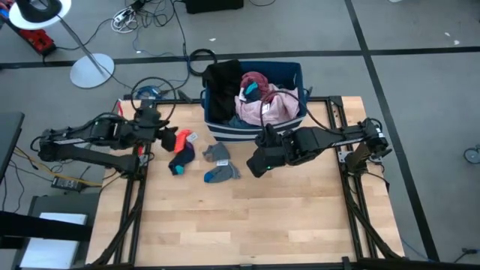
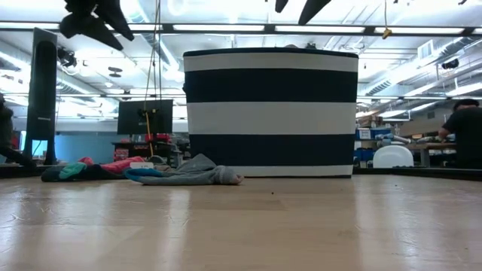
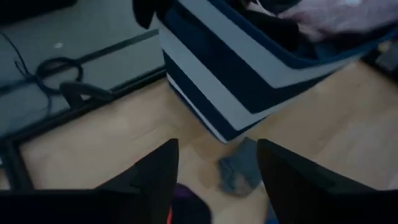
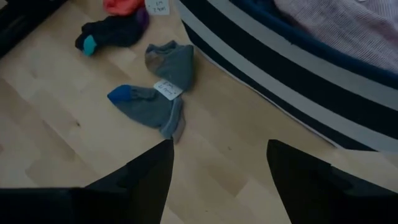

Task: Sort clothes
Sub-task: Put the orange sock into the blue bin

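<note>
Both arms were dark, nearly black, built of blocky jointed segments with rounded housings at the joints. The left arm (image 1: 90,139) carried thin black cables looping off its wrist end, and a touch of red showed near its base. The right arm (image 1: 330,139) had a small green light glowing on its wrist housing. Each arm's fingers (image 3: 155,177) were matte black, broad at the root and tapering to flat, blunt tips, as were the right's (image 4: 149,174).
</note>
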Motion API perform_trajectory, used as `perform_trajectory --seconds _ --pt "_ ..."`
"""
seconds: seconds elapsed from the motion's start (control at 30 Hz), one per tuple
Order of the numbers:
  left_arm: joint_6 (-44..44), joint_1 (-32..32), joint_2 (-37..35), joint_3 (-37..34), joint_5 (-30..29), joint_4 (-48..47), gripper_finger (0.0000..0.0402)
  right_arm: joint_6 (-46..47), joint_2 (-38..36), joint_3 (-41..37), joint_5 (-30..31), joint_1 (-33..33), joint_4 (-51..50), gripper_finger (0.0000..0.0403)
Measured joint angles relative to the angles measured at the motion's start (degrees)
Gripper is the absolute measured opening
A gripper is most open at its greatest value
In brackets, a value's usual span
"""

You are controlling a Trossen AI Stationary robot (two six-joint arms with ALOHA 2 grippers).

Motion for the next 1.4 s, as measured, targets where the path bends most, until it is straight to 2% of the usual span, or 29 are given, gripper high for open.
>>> perform_trajectory --seconds 0.07,0.17,0.27,0.33,0.43,0.6,0.67,0.83,1.0,1.13,1.4 --pt "3.2 0.0 0.7 0.0 0.1 0.5 0.0234 0.3 0.2 0.0 0.0 0.0 0.1 0.0261" --pt "-0.2 0.0 2.0 0.0 2.8 0.7 0.0242 1.5 0.3 0.0 0.1 0.0 0.6 0.0261" --pt "0.1 2.1 4.6 0.0 3.7 -0.8 0.0241 1.5 0.3 0.0 0.2 0.0 1.1 0.0261" --pt "0.2 6.0 7.1 0.0 6.7 -2.1 0.0238 1.5 0.4 0.0 0.3 0.0 1.2 0.0261" --pt "1.9 12.8 12.0 0.0 15.3 -5.7 0.0233 1.6 0.4 0.0 1.1 0.0 1.4 0.0261" --pt "10.7 23.2 19.4 0.0 25.0 -5.6 0.0231 1.5 0.4 0.0 1.2 0.0 2.1 0.0261" --pt "14.3 26.7 21.6 0.0 27.2 -4.5 0.0230 1.5 0.4 0.0 1.2 0.0 2.3 0.0261" --pt "21.3 35.0 25.1 0.0 27.2 -3.6 0.0229 1.6 0.4 0.0 1.2 0.0 2.7 0.0261" --pt "26.8 42.4 28.8 -1.4 33.0 -0.2 0.0229 1.6 0.4 0.0 1.1 0.3 2.8 0.0261" --pt "28.1 44.1 31.5 -4.5 36.1 3.7 0.0229 1.7 0.4 0.0 0.4 0.5 2.7 0.0261" --pt "28.2 44.0 32.9 -9.9 34.0 11.1 0.0229 1.9 0.4 0.0 -0.8 0.7 2.6 0.0260"
